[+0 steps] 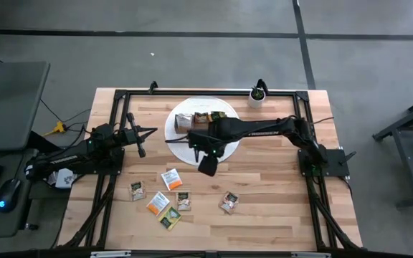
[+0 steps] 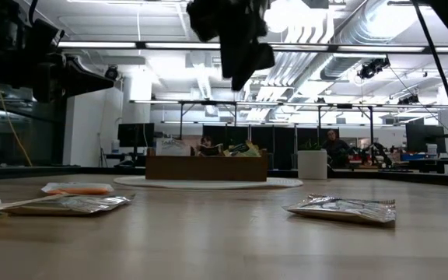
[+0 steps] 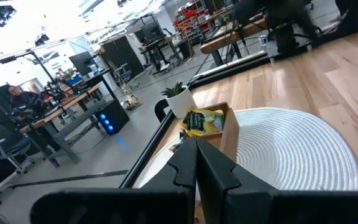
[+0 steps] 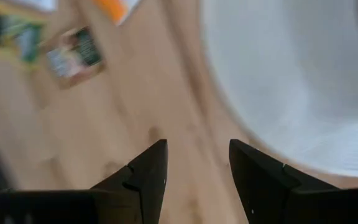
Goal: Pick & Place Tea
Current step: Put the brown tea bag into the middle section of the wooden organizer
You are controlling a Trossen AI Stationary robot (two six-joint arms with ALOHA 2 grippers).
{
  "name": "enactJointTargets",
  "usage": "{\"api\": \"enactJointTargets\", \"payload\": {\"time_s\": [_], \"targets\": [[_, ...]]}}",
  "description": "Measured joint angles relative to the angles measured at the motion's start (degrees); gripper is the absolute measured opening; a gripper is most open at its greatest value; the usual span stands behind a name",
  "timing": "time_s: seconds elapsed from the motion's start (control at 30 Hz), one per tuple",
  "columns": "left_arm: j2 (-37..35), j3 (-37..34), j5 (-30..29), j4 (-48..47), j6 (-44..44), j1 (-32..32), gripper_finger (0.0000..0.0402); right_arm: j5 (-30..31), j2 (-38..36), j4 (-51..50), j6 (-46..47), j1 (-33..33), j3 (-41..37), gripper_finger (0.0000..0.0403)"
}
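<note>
Several small flat tea sachets lie flat on the wooden table near its near edge: a white-orange one (image 1: 171, 178), a tan one (image 1: 229, 202), a green-yellow one (image 1: 169, 218) and others beside them. More sachets stand in the brown wooden box (image 1: 203, 120), which rests on a round white mat (image 1: 185, 147); a green-yellow one (image 3: 204, 121) shows there. My right gripper (image 4: 197, 162) hangs open and empty, high over the mat's near edge (image 1: 208, 166). My left gripper (image 3: 197, 165) waits shut, to the left of the mat (image 1: 140, 145).
A small potted plant (image 1: 257, 95) stands at the table's far edge, to the right of the mat. A black frame (image 1: 192, 93) runs around the work area. Bare wood lies between the mat and the loose sachets. In the low view, sachets (image 2: 341, 208) lie close to the camera.
</note>
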Motion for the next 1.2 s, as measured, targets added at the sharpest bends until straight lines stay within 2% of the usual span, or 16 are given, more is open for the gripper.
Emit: {"api": "enactJointTargets", "payload": {"time_s": [0.17,0.3,0.4,0.6,0.77,1.0,1.2], "targets": [[0.0,0.0,0.0,0.0,0.01,-0.01,0.0001,-7.57,-1.16,-2.51,0.12,1.3,0.0,0.0168],[0.0,0.01,0.0,0.0,0.0,-0.02,0.0001,-8.95,-2.78,-4.27,-0.32,2.15,-1.16,0.0168],[0.0,0.0,0.0,0.0,0.0,-0.01,0.0001,-9.75,-6.76,-0.89,0.56,2.44,-9.17,0.0168],[0.0,0.0,-0.01,0.0,-0.01,-0.02,0.0001,-10.68,-18.0,16.9,6.89,2.37,-32.07,0.0168],[0.0,0.01,0.0,0.0,0.01,-0.02,0.0001,-11.76,-24.32,25.85,10.15,2.37,-45.77,0.0168],[0.0,0.01,0.0,0.0,-0.01,0.0,0.0001,-17.08,-27.89,37.43,11.94,2.56,-58.67,0.0168],[0.0,-0.01,0.0,0.0,0.01,-0.02,0.0001,-17.76,-27.89,46.13,11.67,3.51,-65.55,0.0168]]}}
